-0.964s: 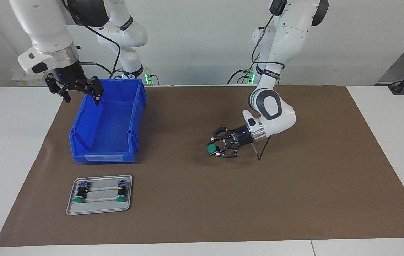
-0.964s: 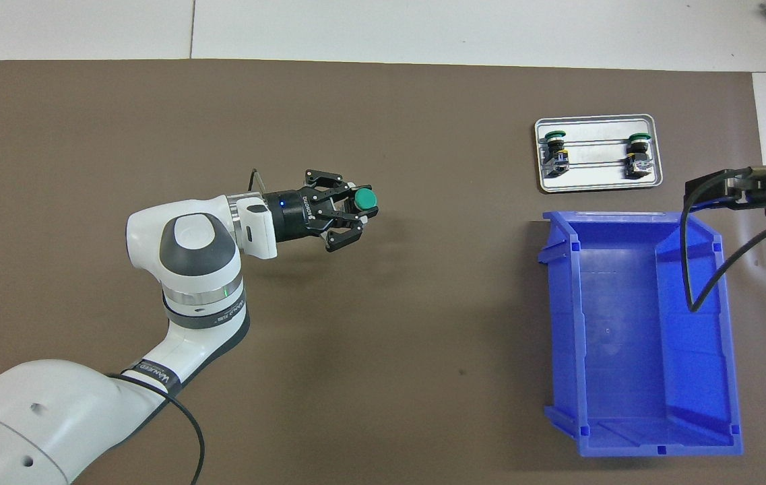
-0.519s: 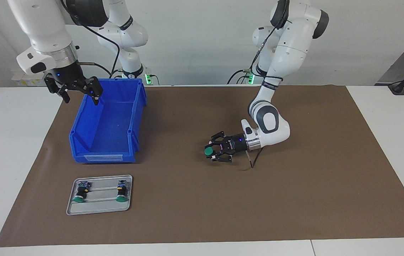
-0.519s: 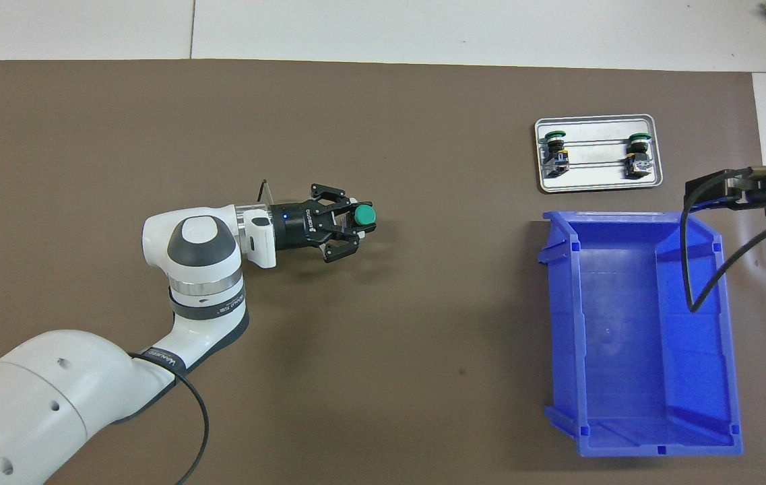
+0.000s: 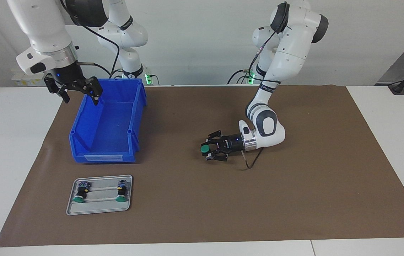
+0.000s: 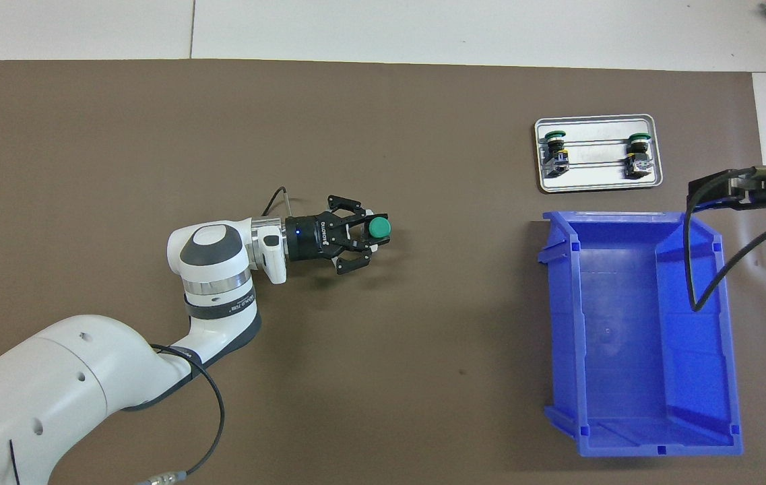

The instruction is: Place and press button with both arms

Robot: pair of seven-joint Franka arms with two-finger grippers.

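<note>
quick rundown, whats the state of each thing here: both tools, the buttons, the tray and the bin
left tool: shut on the button, low over the middle of the brown mat
button: gripped, upright, green cap pointing up
right tool: open, holding nothing, waiting over the blue bin's rim
blue bin: upright, empty
metal tray: flat on the mat, holding two buttons
two spare buttons: lying on the tray, apart

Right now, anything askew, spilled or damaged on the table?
Nothing stands out. Two spare buttons lie in the tray, the blue bin sits upright and empty, and the left gripper holds the button above the mat.
</note>
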